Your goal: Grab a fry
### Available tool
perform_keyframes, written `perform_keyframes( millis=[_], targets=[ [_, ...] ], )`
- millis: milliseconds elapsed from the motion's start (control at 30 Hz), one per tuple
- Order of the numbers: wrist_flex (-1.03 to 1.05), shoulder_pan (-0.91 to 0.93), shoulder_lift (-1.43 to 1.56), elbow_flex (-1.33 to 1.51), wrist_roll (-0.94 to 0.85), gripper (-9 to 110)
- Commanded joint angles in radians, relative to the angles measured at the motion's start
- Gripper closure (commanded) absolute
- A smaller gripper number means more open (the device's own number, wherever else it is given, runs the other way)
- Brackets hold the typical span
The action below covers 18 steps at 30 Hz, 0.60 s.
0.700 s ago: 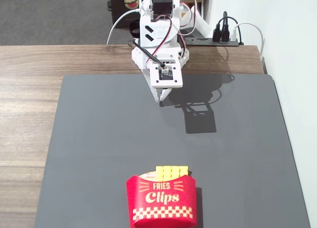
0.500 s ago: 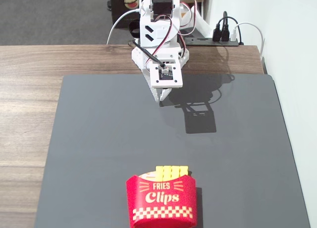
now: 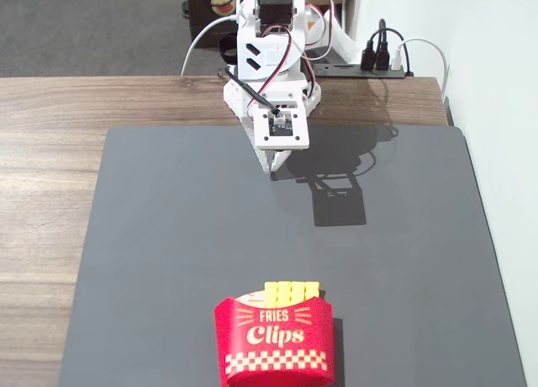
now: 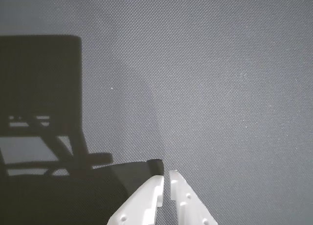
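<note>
White plastic arm (image 3: 269, 50), black servos, red-black-white cables, white end effector (image 4: 166, 183).

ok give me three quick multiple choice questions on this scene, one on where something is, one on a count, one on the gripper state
1. Where on the dark mat does the red carton stand in the fixed view?
A. near edge
B. far edge by the arm
C. off the mat

2. How many yellow fry tips show above the carton?
A. one
B. four
C. nine

3. What is the gripper doing?
A. holding a fry
B. wide open
C. nearly shut and empty

Answers: 1 A, it sits at the bottom of the picture; 2 B, four tips stand side by side; 3 C, the wrist view shows only a slit between the fingertips.
</note>
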Motion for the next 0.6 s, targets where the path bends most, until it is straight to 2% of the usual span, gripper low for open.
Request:
perform_keyframes(
  millis=[0, 233, 567],
  targets=[
    [0.02, -0.009, 0.005, -0.003, 0.012, 101],
    [0.011, -0.012, -0.048, -0.028, 0.006, 101],
    [0.041, -0.023, -0.471, -0.393, 0.015, 101]
  ],
)
